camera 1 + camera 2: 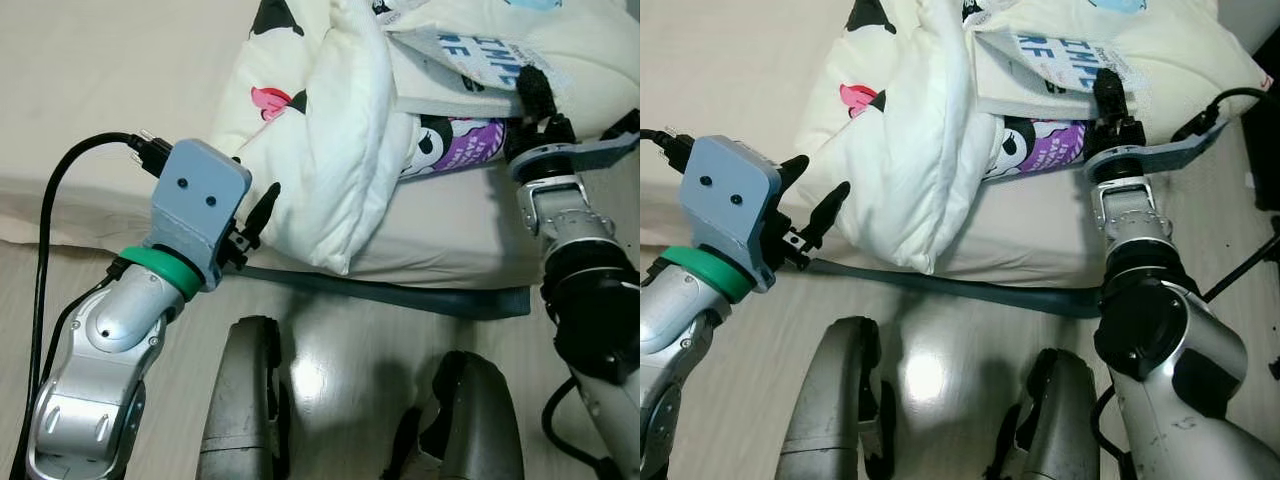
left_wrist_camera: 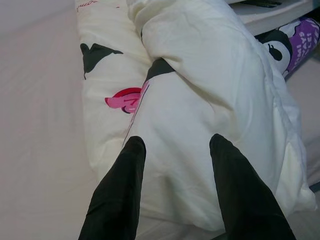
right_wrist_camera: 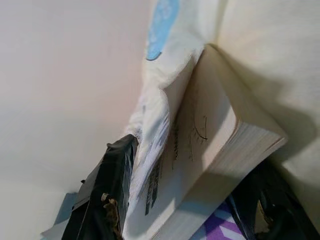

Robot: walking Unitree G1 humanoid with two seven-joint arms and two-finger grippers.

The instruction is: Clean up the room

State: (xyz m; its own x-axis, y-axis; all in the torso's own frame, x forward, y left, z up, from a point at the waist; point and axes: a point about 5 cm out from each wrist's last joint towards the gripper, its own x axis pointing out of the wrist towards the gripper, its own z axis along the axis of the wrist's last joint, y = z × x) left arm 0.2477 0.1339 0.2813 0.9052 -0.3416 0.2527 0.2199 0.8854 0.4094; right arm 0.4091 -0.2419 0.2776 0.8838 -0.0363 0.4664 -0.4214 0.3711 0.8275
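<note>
A cream quilt (image 1: 330, 150) with cartoon prints lies bunched on the bed (image 1: 100, 100), one corner hanging over the near edge. My left gripper (image 1: 812, 190) is open at the quilt's near left side. In the left wrist view its fingertips (image 2: 132, 150) are short of the fabric, with nothing between them. My right gripper (image 1: 535, 95) reaches into the quilt's right side, next to a purple cartoon print (image 1: 460, 140). In the right wrist view its two black fingers (image 3: 112, 185) press on either side of a thick paperback book.
A dark blue-grey strip (image 1: 400, 295) runs below the mattress edge. My own legs (image 1: 250, 400) stand on the pale wooden floor (image 1: 350, 350) close to the bed. A black cable (image 1: 50, 230) loops by my left arm. A dark object (image 1: 1265, 130) stands at the right.
</note>
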